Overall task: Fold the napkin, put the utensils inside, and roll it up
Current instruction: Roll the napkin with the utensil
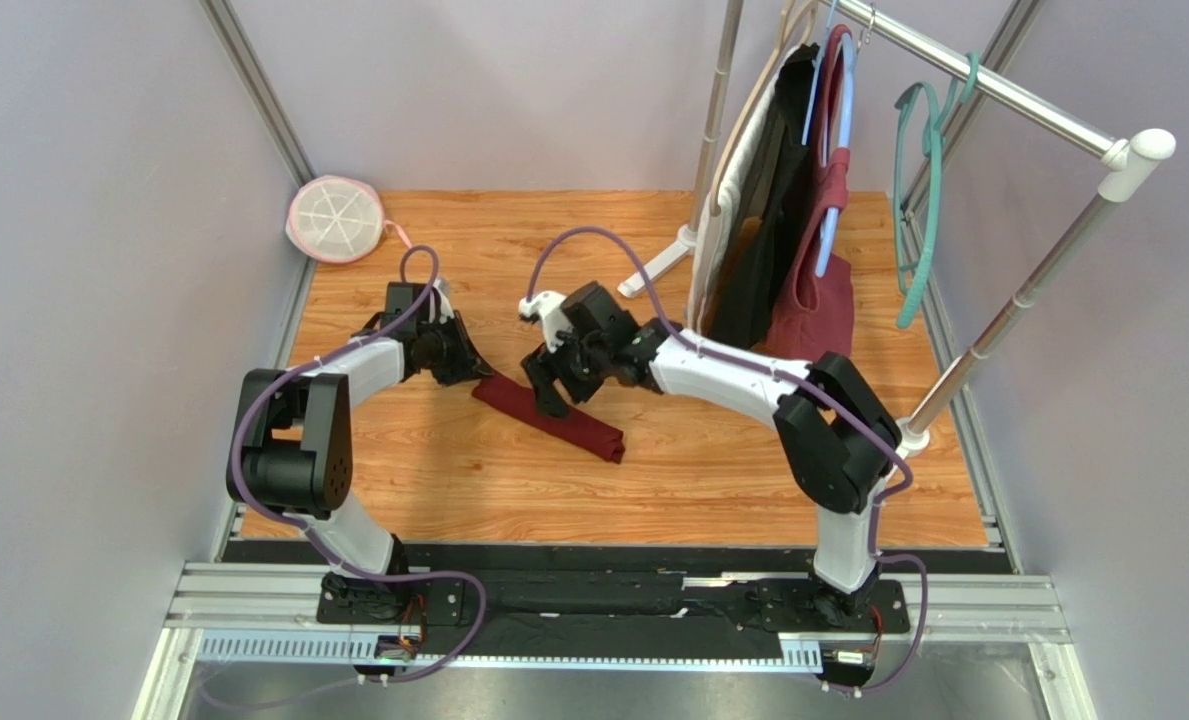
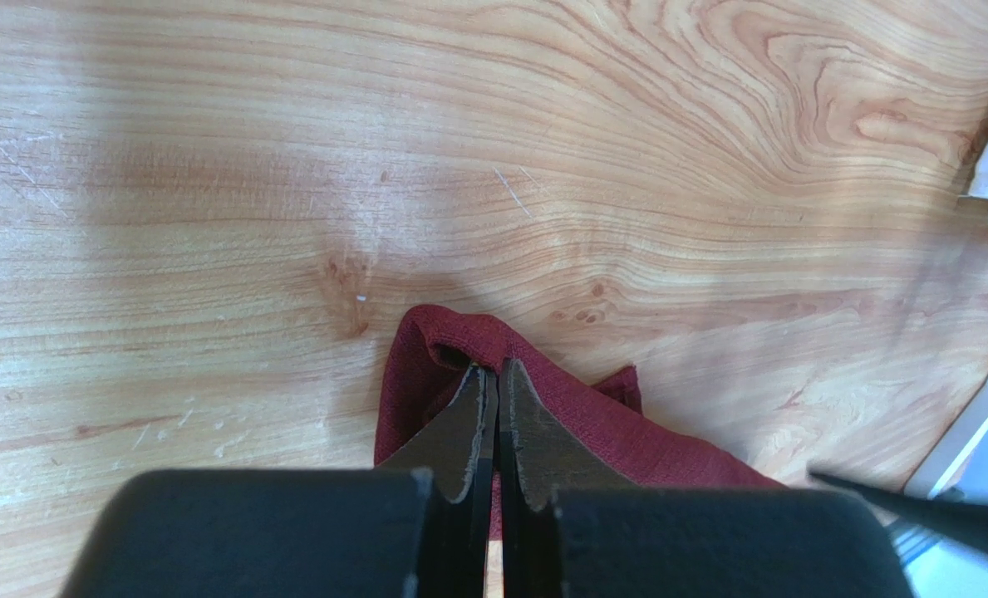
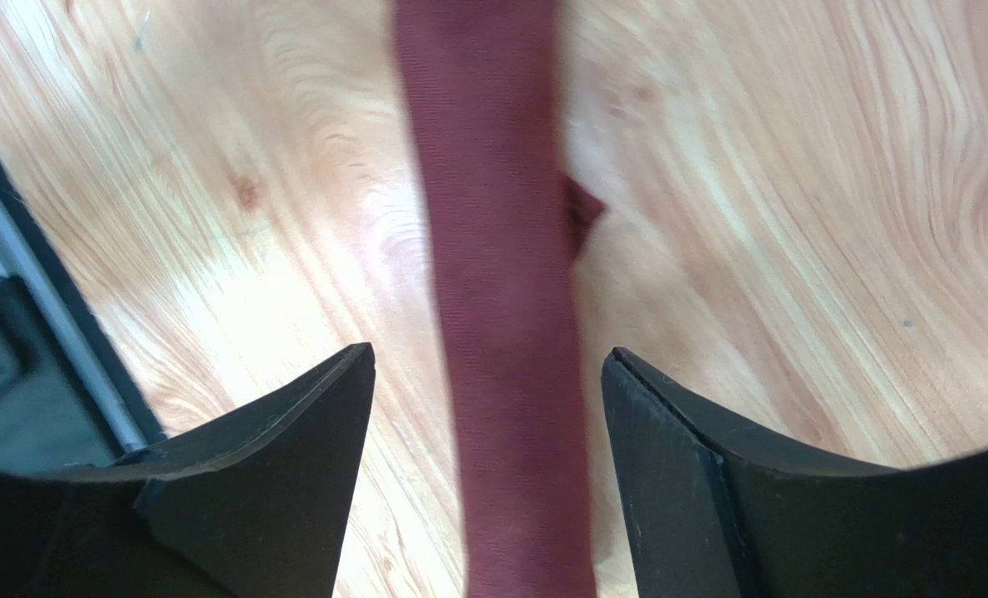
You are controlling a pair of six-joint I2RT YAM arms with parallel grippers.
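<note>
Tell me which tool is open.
The right tool, its fingers spread either side of the rolled napkin; the left tool is pinched shut on the napkin's end.

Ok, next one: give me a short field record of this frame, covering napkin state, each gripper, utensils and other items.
napkin: maroon, a long narrow bundle lying diagonally on the wooden table
left gripper: shut, tips at one end of the bundle; whether it pinches cloth is unclear
right gripper: open, one finger on either side of the bundle
utensils: none visible
other items: clothes rack far right; round white item far left corner
</note>
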